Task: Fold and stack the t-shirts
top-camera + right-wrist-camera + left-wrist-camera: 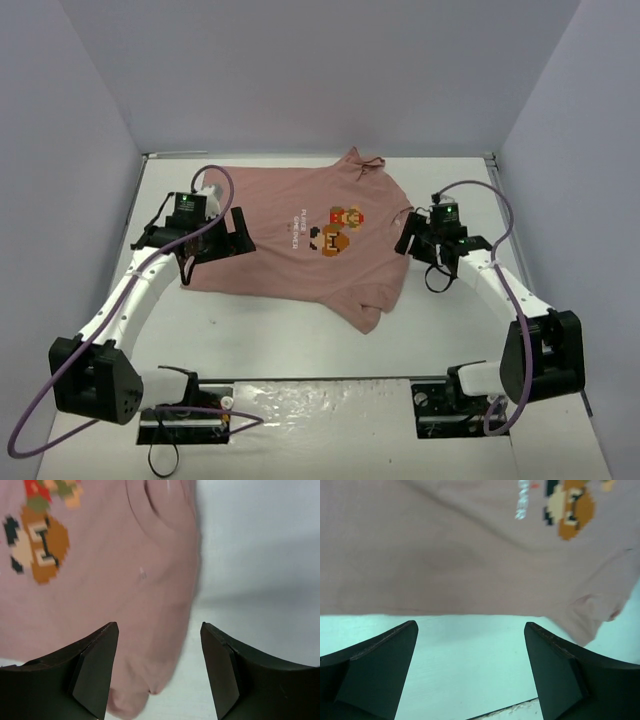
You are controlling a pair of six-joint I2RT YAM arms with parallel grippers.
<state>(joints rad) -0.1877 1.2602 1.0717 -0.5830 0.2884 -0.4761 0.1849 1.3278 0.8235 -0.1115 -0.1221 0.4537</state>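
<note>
The place is a robotics lab test cell. A white table is boxed in on three sides by plain pale walls. A left arm and a right arm are bolted on metal base plates at its near edge, and purple cables loop loosely along them.

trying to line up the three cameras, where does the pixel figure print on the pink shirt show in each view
top external: the pixel figure print is near the middle of the picture, on the chest of the t-shirt.
left wrist: the print is at the top right, cut by the upper edge.
right wrist: the print is at the upper left.
shared landmark: the shirt's edge against the white table.
</note>
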